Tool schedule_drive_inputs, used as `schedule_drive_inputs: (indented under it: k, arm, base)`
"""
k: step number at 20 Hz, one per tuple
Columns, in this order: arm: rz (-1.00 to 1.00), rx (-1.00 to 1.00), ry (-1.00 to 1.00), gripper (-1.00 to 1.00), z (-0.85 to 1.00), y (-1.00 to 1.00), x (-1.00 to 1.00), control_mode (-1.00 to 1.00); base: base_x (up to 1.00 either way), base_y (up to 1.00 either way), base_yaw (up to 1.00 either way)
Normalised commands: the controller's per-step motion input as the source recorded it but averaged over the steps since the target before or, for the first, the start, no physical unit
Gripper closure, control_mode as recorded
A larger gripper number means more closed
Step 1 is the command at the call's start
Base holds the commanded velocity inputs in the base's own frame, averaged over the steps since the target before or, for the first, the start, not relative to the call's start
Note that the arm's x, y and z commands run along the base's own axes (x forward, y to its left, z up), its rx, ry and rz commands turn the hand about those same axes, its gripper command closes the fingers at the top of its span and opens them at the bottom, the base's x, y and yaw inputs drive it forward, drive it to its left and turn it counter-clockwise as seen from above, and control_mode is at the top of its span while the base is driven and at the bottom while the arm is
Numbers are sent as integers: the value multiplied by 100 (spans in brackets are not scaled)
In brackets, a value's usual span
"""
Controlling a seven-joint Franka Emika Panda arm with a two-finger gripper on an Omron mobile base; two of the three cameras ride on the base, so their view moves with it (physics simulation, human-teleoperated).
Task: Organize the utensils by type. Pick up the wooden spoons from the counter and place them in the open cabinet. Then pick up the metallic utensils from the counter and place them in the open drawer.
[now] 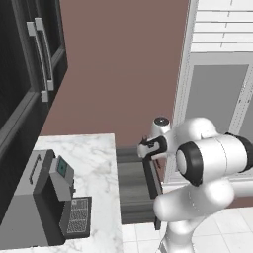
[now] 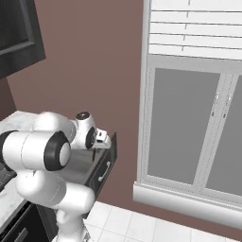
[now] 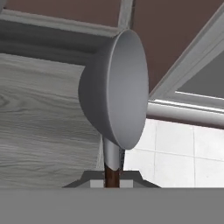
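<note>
My gripper [image 3: 112, 179] is shut on a metallic utensil [image 3: 116, 92], a spoon with a round grey bowl, a short grey neck and a dark brown handle that runs down between the fingers. The spoon's bowl hangs over the right rim of the open drawer [image 3: 39, 131], whose flat grey wood-grain inside spreads out to the left. From the base, the gripper [image 1: 148, 148] sits above the pulled-out drawer [image 1: 133, 185] just right of the marble counter [image 1: 94, 153]. The right base view has the gripper [image 2: 101, 138] over the drawer's front [image 2: 105, 171].
A grey coffee machine [image 1: 47, 197] stands on the counter at the left. Black glossy cabinets [image 1: 29, 64] with silver bar handles hang above it. A tall white-framed window [image 2: 189, 123] and white floor tiles [image 2: 142, 227] lie to the right of the drawer.
</note>
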Motion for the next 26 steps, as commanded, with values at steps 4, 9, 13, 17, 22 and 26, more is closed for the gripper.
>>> schedule_drive_inputs:
  k: [4,9,13,17,22,26]
  arm:
    - [-12,14,7,100,-23,19,22,-100]
    - [-9,13,0,100,-11,29,15,-100]
    - [-9,7,0,100,-17,21,3,-100]
    - [-10,1,0,100,-51,19,2,-100]
    - [-7,0,0,100,-52,6,14,-100]
    - [-2,0,0,100,-40,0,6,-100]
  base:
    - [0,0,0]
    - [0,0,0]
    - [0,0,0]
    - [0,0,0]
    - [0,0,0]
    - [0,0,0]
